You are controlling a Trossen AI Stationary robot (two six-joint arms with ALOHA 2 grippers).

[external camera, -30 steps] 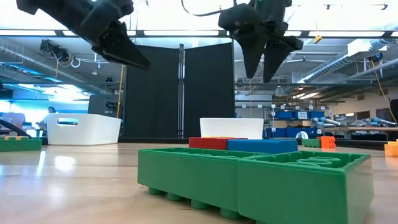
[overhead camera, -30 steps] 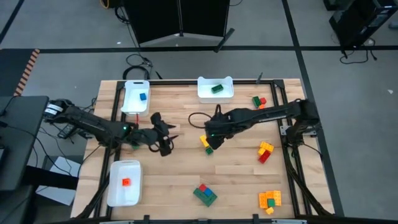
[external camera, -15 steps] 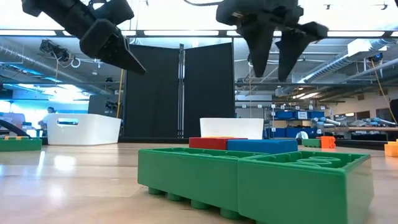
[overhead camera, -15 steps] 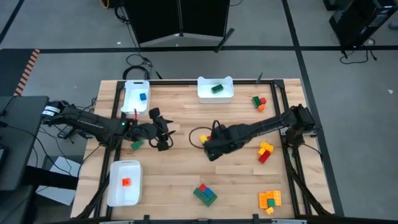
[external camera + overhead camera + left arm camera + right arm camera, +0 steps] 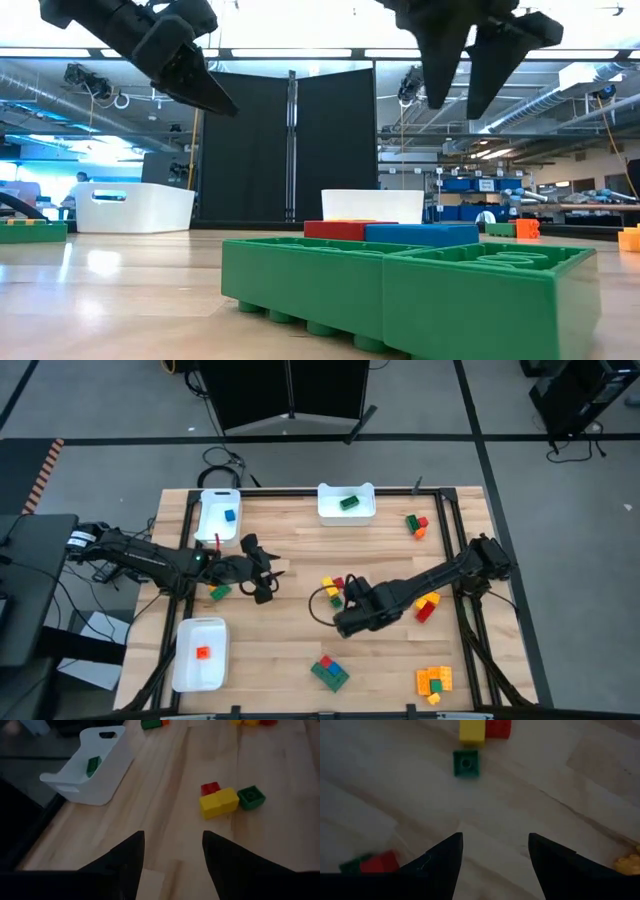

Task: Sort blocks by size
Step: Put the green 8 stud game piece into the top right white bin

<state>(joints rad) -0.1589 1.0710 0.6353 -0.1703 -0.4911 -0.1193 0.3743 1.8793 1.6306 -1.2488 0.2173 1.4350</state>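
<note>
high view shows the right tool (image 5: 343, 622) open and empty over the worktop (image 5: 290, 650) middle, just beside a red, yellow and green block cluster (image 5: 333, 588). left tool (image 5: 262, 572) hangs open and empty near the left edge, by a green block (image 5: 218, 592). other blocks lie along the right edge and in three white trays (image 5: 345, 503).

left arm (image 5: 150, 560): dark, slim jointed links, small green light seen near the wrist, red mark beside it | right arm (image 5: 430, 575): dark jointed links, black cable looped at the wrist | fingers (image 5: 127, 857): matte black, tapered to blunt points, paired, same form on both arms
</note>
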